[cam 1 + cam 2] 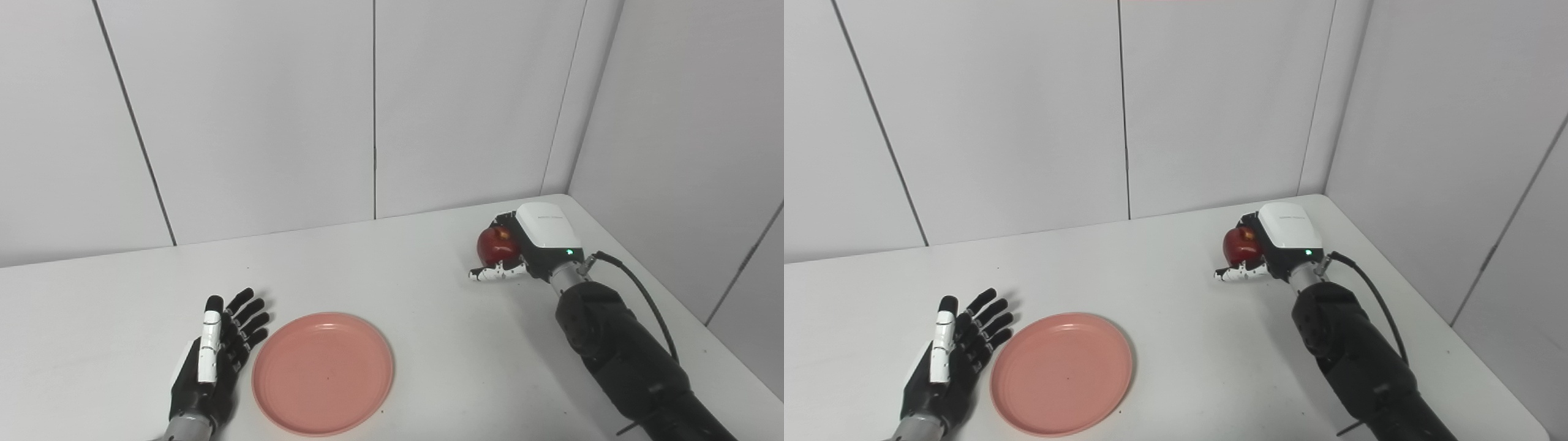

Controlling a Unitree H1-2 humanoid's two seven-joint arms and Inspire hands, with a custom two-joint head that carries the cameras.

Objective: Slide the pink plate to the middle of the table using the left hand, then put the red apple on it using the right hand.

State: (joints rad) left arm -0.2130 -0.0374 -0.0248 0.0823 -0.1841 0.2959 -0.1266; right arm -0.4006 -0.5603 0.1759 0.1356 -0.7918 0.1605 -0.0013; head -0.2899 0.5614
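The pink plate [323, 372] lies flat on the white table [429, 343], near the front and a little left of centre. My left hand [215, 355] rests open just left of the plate, palm facing the plate with fingers spread, and is not touching it. At the far right, the red apple [495, 245] sits inside my right hand [517, 248]. The fingers curl round its far side and the thumb reaches along its near side, low by the table. The back of the hand hides the apple's right half.
Wall panels close off the table at the back and on the right. A black cable [637, 288] loops from my right wrist. My right forearm [625, 361] lies across the table's front right part.
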